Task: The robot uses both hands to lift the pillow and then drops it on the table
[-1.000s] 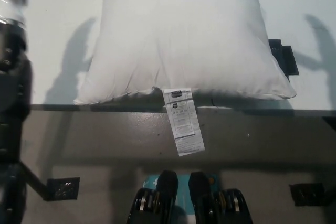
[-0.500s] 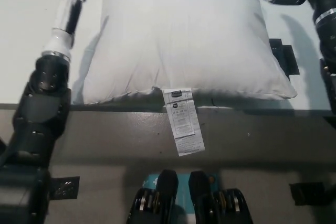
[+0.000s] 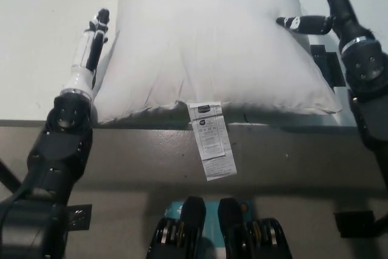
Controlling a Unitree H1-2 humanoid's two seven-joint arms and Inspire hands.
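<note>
A large white pillow [image 3: 209, 40] lies on a pale table [image 3: 42, 34], filling the upper middle of the head view. Its top edge is cut off by the frame. Its near edge sits right along the table's front edge, and a printed tag [image 3: 211, 139] hangs from that edge down past the table front.

The white left hand [image 3: 91, 47] is held above the table at the pillow's left side, just beside it or touching; which one is not clear. Its fingers lie straight and close together, pointing away from the robot, and they hold nothing.

The black right hand [image 3: 321, 10] is at the pillow's upper right. One finger [image 3: 300, 23] reaches sideways over the pillow's right side. The others point up and run out of the frame, so the grip is hard to judge, but the hand looks spread and has not closed on the pillow.

A small dark object [image 3: 327, 65] lies on the table at the right, partly hidden by the pillow's corner and the right arm; what it is cannot be made out.

There are no containers. Below the table edge is a grey-brown floor [image 3: 133, 162], with a dark marker [image 3: 73, 216] at lower left and another [image 3: 354, 224] at lower right.
</note>
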